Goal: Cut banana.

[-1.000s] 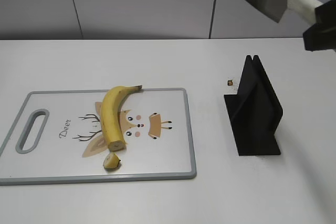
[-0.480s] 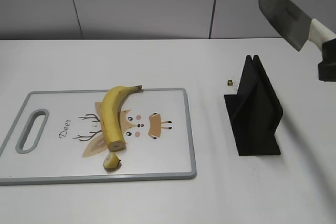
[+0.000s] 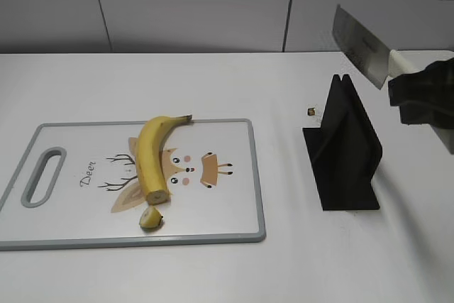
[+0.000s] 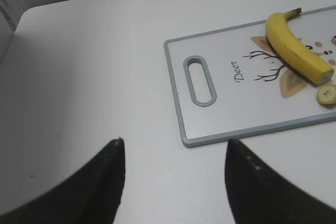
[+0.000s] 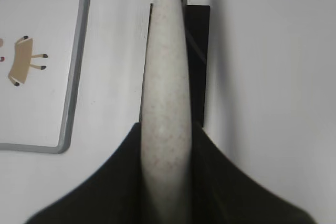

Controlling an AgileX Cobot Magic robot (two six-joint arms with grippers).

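Observation:
The yellow banana (image 3: 150, 157) lies on the white cutting board (image 3: 227, 204), with a small cut slice (image 3: 150, 218) just below its cut end. Both also show in the left wrist view: banana (image 4: 294, 53), slice (image 4: 327, 95). My right gripper (image 3: 411, 94) is shut on the pale handle of a cleaver knife (image 3: 360, 45), holding the blade just above the black knife stand (image 3: 344, 150). In the right wrist view the handle (image 5: 165, 103) runs between the jaws over the stand (image 5: 197, 61). My left gripper (image 4: 173, 153) is open and empty, left of the board.
The board (image 4: 247, 124) has a grey rim and a handle slot (image 4: 200, 81) at its left end. A small dark crumb (image 3: 311, 112) lies on the white table left of the stand. A grey wall runs behind the table.
My right gripper has come down and left with the knife, bringing the blade from high at the upper right to just above the black stand. Banana and slice have not moved.

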